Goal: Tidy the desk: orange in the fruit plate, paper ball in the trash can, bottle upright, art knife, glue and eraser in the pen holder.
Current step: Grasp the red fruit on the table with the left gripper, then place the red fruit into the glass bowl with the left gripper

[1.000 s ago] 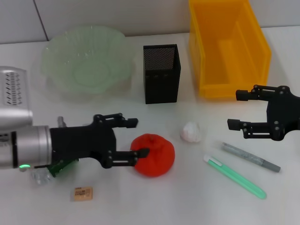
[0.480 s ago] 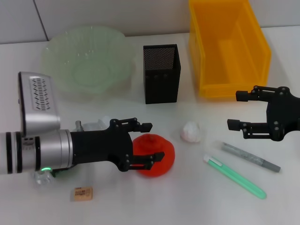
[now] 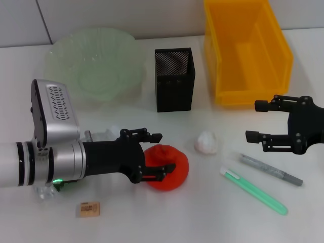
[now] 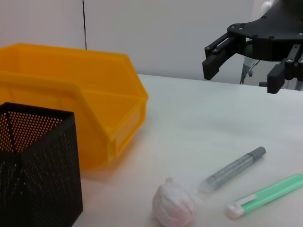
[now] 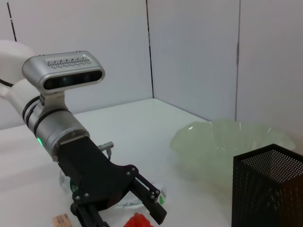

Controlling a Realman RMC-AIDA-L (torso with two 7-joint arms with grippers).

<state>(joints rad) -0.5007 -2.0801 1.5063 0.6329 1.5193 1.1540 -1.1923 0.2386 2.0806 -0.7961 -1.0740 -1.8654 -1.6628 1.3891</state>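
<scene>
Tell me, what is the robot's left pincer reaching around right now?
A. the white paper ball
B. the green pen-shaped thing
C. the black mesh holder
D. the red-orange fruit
D: in the head view the left pincer has its open fingers on either side of the red-orange fruit, while the paper ball, green pen-shaped thing and black mesh holder lie apart from it.

Setting: lab or test bench. Evidence: plain white table (image 3: 152,223), bare white panelled walls (image 5: 189,52) at its far edge, staged desk items, yellow bin (image 3: 248,50).
</scene>
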